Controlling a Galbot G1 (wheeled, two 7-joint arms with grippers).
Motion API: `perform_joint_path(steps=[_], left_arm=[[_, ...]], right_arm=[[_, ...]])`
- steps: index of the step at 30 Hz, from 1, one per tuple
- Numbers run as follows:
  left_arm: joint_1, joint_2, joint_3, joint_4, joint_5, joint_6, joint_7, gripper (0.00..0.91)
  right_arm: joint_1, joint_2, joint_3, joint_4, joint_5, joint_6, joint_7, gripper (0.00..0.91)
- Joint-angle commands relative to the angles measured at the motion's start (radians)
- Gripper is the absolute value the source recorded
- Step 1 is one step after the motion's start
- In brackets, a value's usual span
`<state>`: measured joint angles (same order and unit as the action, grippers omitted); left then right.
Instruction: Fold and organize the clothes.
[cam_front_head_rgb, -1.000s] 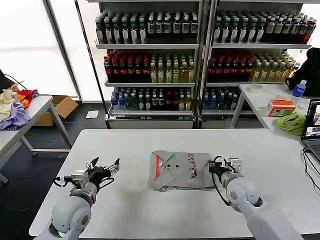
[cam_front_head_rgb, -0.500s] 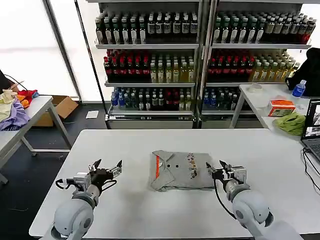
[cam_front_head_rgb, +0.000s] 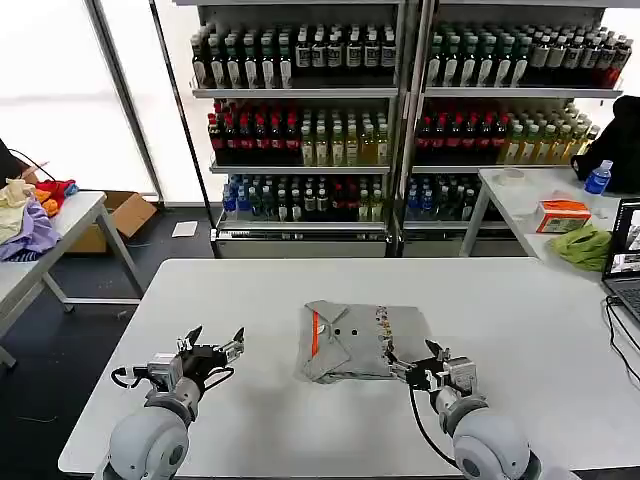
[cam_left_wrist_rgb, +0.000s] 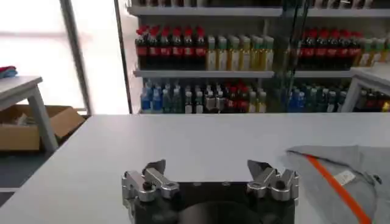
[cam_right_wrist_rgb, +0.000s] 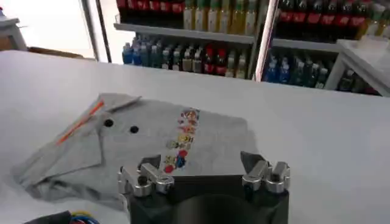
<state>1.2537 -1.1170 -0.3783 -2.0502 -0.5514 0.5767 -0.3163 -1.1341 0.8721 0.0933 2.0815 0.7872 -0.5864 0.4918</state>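
Observation:
The clothes are one light grey T-shirt (cam_front_head_rgb: 362, 340), folded into a compact rectangle at the middle of the white table (cam_front_head_rgb: 300, 285). Its multicoloured chest print and orange-red neck label face up. In the right wrist view the T-shirt (cam_right_wrist_rgb: 146, 137) lies just beyond my right gripper (cam_right_wrist_rgb: 200, 164), which is open and empty. In the head view that right gripper (cam_front_head_rgb: 420, 365) hovers at the shirt's near right corner. My left gripper (cam_front_head_rgb: 212, 343) is open and empty over bare table, well left of the shirt. The left wrist view has the left gripper (cam_left_wrist_rgb: 207, 170) with the T-shirt (cam_left_wrist_rgb: 344, 179) off to one side.
Shelves of bottles (cam_front_head_rgb: 400, 110) stand behind the table. A side table at the left carries purple, yellow and red garments (cam_front_head_rgb: 28, 215). Another table at the right holds a lime-green cloth (cam_front_head_rgb: 582, 245), an orange box (cam_front_head_rgb: 562, 215), a blue bottle and a laptop (cam_front_head_rgb: 625, 255).
My right gripper has drawn back from the shirt's right edge toward the table's near side and slightly left. The left gripper has slipped a little nearer. The shirt has stayed put.

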Motion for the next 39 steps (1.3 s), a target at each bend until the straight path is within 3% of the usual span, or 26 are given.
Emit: perform_joint_path(steps=[1, 13, 29, 34, 37, 39], left_arm=[[0.013, -0.008, -0.003, -0.002, 0.006, 0.000, 0.002, 0.907], [0.040, -0.004, -0.017, -0.020, 0.005, 0.000, 0.007, 0.907], [0.072, -0.001, -0.034, -0.053, 0.006, -0.001, 0.011, 0.907], [0.095, -0.003, -0.046, -0.055, 0.022, -0.001, 0.019, 0.907], [0.090, -0.012, -0.082, -0.078, 0.023, 0.000, 0.019, 0.907], [0.096, -0.035, -0.118, -0.106, 0.029, -0.001, 0.032, 0.907]], right_arm=[[-0.024, 0.011, -0.033, -0.010, 0.032, 0.000, 0.051, 0.907], [-0.052, 0.055, -0.022, -0.019, 0.029, 0.000, 0.110, 0.907], [-0.096, 0.076, 0.017, -0.027, 0.027, 0.001, 0.112, 0.907], [-0.106, 0.070, 0.113, 0.089, -0.010, 0.004, 0.079, 0.907], [-0.067, 0.060, 0.163, 0.133, -0.057, 0.006, 0.049, 0.907], [-0.005, 0.048, 0.178, 0.136, -0.041, 0.004, 0.031, 0.907]])
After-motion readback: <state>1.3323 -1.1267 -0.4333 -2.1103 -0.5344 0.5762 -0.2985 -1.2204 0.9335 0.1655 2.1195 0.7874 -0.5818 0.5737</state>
